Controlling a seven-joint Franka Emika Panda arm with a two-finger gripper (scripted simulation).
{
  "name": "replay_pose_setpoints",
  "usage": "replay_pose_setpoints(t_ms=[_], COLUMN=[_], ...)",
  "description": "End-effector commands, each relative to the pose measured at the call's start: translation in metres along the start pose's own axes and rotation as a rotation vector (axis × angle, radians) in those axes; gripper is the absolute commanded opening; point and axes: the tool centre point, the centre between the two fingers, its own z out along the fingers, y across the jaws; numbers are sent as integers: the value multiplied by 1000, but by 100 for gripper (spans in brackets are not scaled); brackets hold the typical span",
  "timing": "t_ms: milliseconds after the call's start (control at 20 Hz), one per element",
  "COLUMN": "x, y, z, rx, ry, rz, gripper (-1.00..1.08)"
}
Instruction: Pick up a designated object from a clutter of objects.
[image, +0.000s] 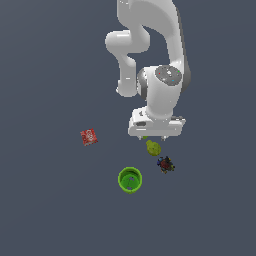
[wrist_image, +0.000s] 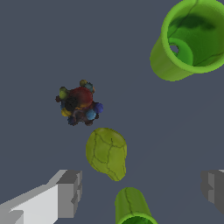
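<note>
The designated object, a small olive yellow-green lump (wrist_image: 106, 152) with faint segment lines, lies on the dark floor. In the exterior view the lump (image: 153, 148) sits just below my gripper (image: 156, 132). My gripper (wrist_image: 140, 190) is open and empty above the floor. Its two grey fingers (wrist_image: 66, 192) stand wide apart, with the lump a little off the line between them. The clutter lies around it. The dark multicoloured toy (wrist_image: 79, 105) lies close beside the lump. The small bright green cup (wrist_image: 133, 209) is between the fingers, partly cut off.
The larger bright green round cup (image: 130, 179) stands upright towards the front; it also shows in the wrist view (wrist_image: 192, 37). The red square packet (image: 89, 136) lies apart at the exterior view's left. The toy (image: 165, 164) sits by the lump.
</note>
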Motion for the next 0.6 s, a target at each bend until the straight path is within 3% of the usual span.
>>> replay_pose_setpoints(t_ms=[0,550], x=[-7,-25], y=[-9,-28], z=[19,57], rx=[0,2], ry=[-2,-9], rz=[4,8], gripper=[100,100])
